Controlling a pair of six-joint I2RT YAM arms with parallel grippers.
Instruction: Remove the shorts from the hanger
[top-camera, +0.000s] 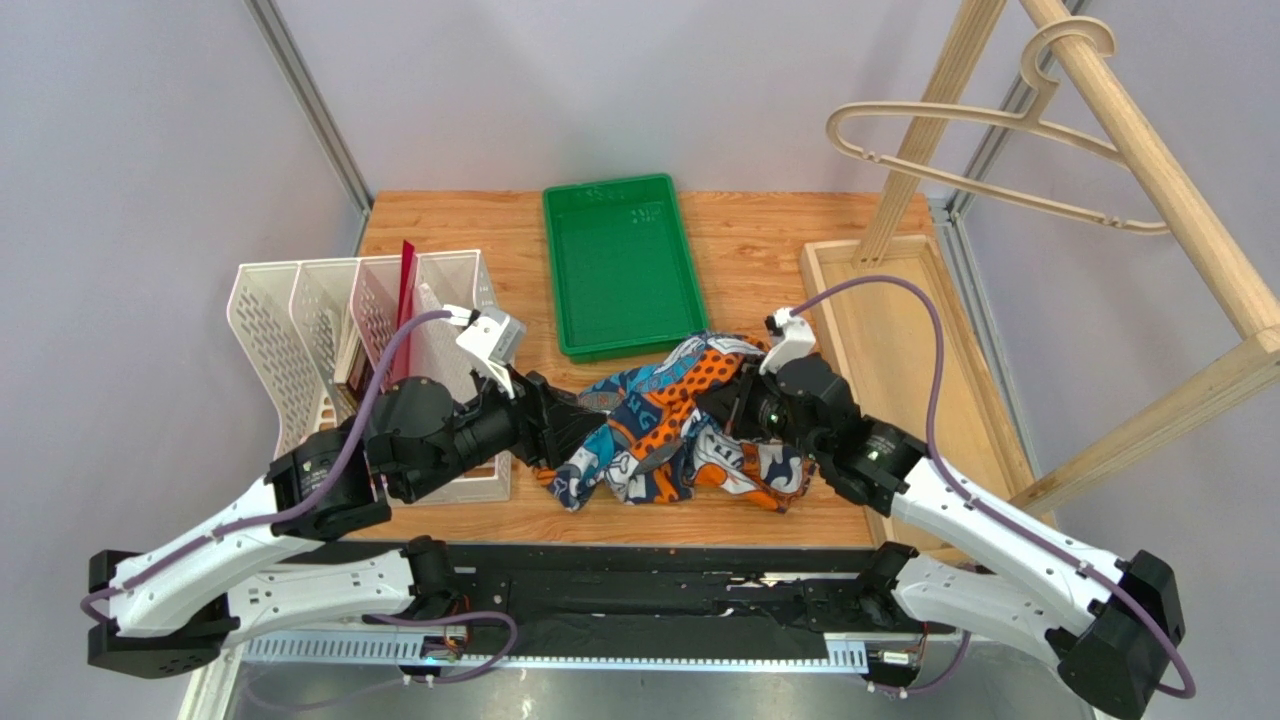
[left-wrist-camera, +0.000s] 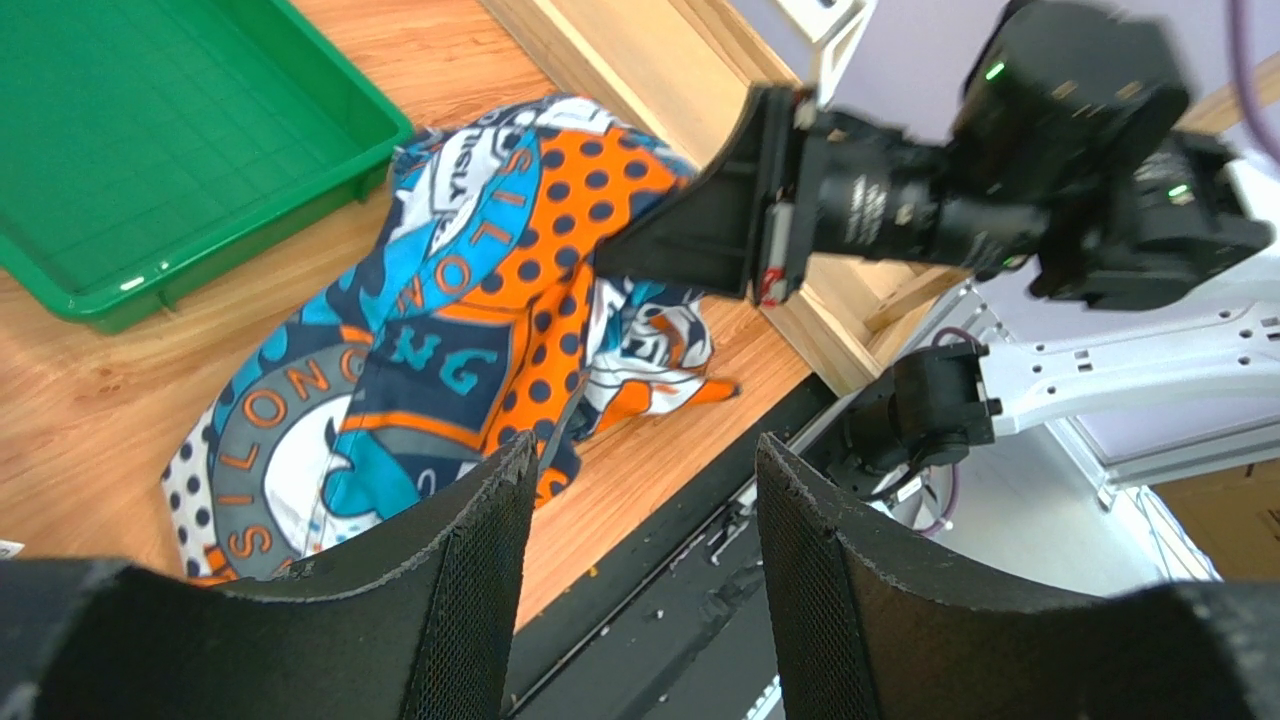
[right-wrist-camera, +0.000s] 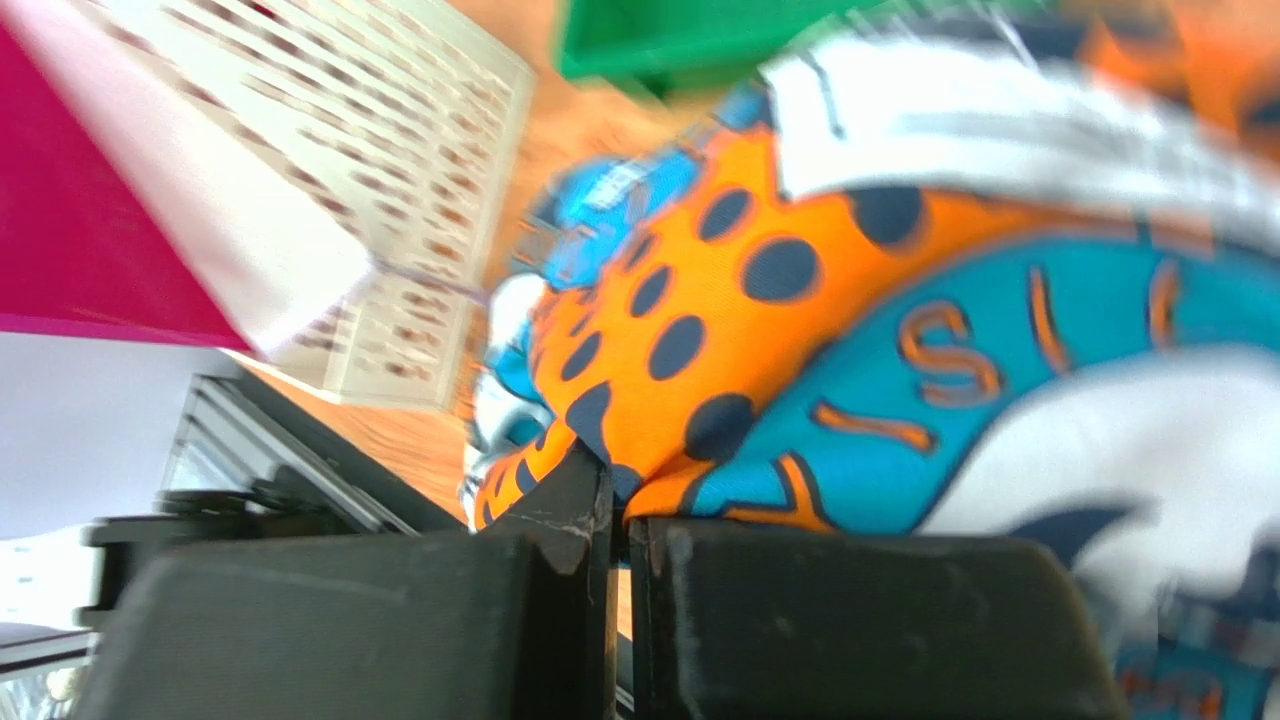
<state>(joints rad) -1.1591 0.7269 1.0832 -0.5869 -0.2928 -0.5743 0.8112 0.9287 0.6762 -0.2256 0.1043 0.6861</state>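
The shorts (top-camera: 669, 428) hang crumpled from my right gripper over the table in front of the green tray, off the hanger. The light-wood hanger (top-camera: 962, 158) hangs bare on the rack beam at the top right. My left gripper (top-camera: 553, 435) is at the shorts' left edge; in the left wrist view it (left-wrist-camera: 646, 458) is open and empty, over the table's near edge, with the shorts (left-wrist-camera: 451, 330) beside its left finger. My right gripper (top-camera: 747, 408) is at the shorts' right side; in the right wrist view it (right-wrist-camera: 619, 503) is shut on a fold of the shorts (right-wrist-camera: 842, 300).
A green tray (top-camera: 624, 255) lies behind the shorts. A white file organiser (top-camera: 301, 323) with a red folder (top-camera: 406, 285) stands at the left. The wooden rack (top-camera: 1172, 195) and its base frame (top-camera: 902, 345) stand at the right.
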